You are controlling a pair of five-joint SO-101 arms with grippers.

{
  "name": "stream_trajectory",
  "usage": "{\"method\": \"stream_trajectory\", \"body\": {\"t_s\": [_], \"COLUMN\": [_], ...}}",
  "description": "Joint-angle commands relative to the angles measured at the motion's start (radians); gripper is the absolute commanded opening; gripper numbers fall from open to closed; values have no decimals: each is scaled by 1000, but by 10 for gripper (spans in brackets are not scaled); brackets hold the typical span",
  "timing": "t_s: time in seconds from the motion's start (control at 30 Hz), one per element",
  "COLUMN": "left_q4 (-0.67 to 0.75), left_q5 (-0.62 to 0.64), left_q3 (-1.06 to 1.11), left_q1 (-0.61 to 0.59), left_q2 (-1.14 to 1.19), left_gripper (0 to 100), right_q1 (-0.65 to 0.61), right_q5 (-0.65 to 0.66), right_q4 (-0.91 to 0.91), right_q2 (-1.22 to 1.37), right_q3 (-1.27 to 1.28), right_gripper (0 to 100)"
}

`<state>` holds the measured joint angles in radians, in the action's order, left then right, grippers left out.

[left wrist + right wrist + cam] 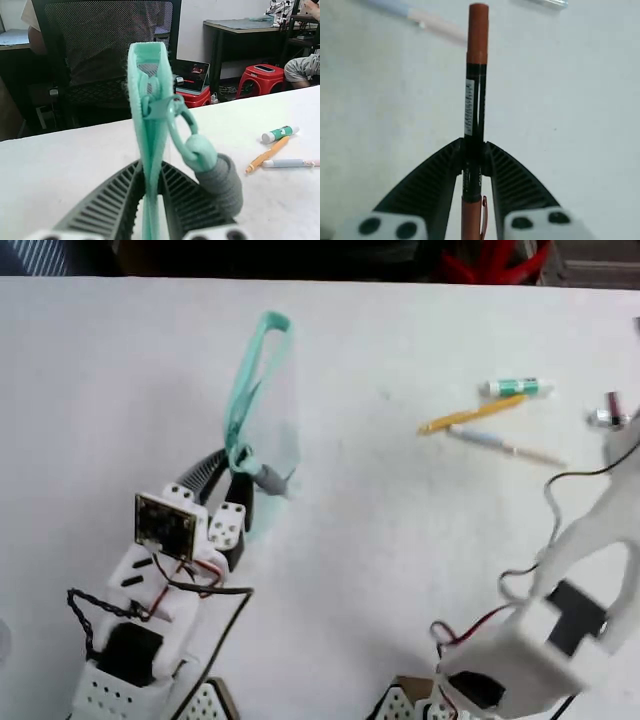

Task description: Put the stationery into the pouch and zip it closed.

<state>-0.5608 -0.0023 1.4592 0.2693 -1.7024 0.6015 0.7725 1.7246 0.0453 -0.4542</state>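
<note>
Left claw (152, 192) clamped on the mint pouch (145, 90), which stands on edge straight out from its tips, zipper pull (200, 150) just beside | right claw (472, 150) pinches a brown pen (476, 75) lengthwise | glue stick (515, 388), yellow pencil (470, 416) and pale pen (505, 445) lie together on the bench (400, 560), well apart from the pouch.

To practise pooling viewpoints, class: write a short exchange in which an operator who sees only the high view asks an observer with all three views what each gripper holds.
Operator: Is the right arm holding anything?
Observer: Yes. The right gripper is shut on a red-brown pen, which points straight out from it.
Operator: And the left one, by the pouch?
Observer: The left gripper is shut on the green edge of the pouch, which stands upright on edge.
</note>
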Motion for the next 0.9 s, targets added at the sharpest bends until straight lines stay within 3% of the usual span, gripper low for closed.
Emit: {"method": "stream_trajectory", "body": {"t_s": [0.0, 0.33, 0.6, 0.87], "left_q4": [31, 31, 31, -51], "left_q5": [-8, -9, -6, -8], "left_q3": [-6, -6, -8, -8], "left_q1": [-1, -1, 7, 154], "left_q2": [2, 2, 2, 2], "left_gripper": [30, 30, 28, 28], "right_q1": [-117, -275, -394, -598], "right_q5": [-11, -163, -393, -549], "right_q4": [-15, -13, -31, -128], "right_q2": [-357, -845, -872, -872], "right_q3": [239, 499, 525, 505], "right_gripper": [18, 18, 18, 18]}}
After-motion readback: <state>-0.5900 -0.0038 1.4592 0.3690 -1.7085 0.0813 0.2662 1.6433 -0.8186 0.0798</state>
